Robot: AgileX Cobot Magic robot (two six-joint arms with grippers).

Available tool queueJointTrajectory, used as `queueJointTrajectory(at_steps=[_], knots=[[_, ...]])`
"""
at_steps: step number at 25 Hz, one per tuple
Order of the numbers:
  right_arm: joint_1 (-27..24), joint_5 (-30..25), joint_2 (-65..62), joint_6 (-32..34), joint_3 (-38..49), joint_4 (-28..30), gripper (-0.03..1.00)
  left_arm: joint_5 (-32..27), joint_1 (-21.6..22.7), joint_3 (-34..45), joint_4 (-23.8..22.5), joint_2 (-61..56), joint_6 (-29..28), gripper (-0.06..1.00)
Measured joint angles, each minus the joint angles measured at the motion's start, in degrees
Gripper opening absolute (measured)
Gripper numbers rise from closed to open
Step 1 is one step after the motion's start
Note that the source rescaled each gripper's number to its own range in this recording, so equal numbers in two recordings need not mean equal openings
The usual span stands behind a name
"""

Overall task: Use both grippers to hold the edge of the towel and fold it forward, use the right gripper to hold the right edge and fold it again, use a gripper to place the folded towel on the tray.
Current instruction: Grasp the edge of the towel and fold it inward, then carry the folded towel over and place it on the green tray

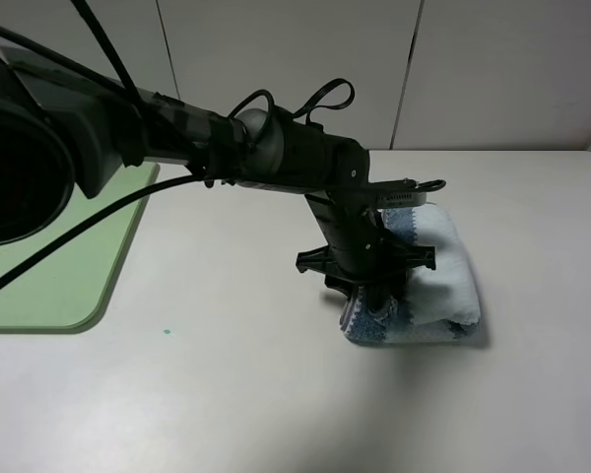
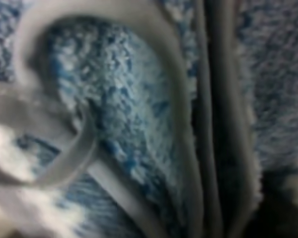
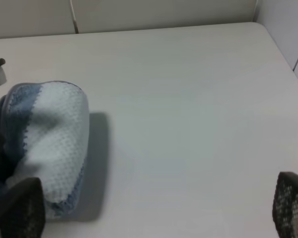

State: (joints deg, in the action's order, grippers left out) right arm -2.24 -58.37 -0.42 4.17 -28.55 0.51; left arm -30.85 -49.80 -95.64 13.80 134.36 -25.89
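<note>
Overhead, the folded towel lies on the worktop, well apart from the green tray. The left end effector presses down onto its near-left corner; whether it grips cannot be told. Left wrist view: blurred blue terry and the grey hem fill the frame. Right wrist view: the right end effector hangs wide open, holding nothing, beside the towel.

Matte-black arm with looping cables

Left arm has a rounded grey-black wrist housing, black cable loops on top, and a black tool; the right tool's fingertips are black mesh-textured.
</note>
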Motion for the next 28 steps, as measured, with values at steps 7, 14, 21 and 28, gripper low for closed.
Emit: queueJointTrajectory(at_steps=[7, 14, 21, 28], knots=[[0.00, 0.00, 0.00, 0.00, 0.00, 0.00, 1.00, 0.56, 0.00, 0.00, 0.28, 0.05, 0.00, 0.16], [0.00, 0.00, 0.00, 0.00, 0.00, 0.00, 1.00, -1.36, 0.00, -0.86, 0.28, 0.12, 0.00, 0.16], [0.00, 0.00, 0.00, 0.00, 0.00, 0.00, 1.00, -8.29, 0.06, -4.36, -0.11, 0.57, 2.18, 0.16], [0.00, 0.00, 0.00, 0.00, 0.00, 0.00, 1.00, -11.97, 0.06, -4.94, -4.48, -1.28, 2.64, 0.16]])
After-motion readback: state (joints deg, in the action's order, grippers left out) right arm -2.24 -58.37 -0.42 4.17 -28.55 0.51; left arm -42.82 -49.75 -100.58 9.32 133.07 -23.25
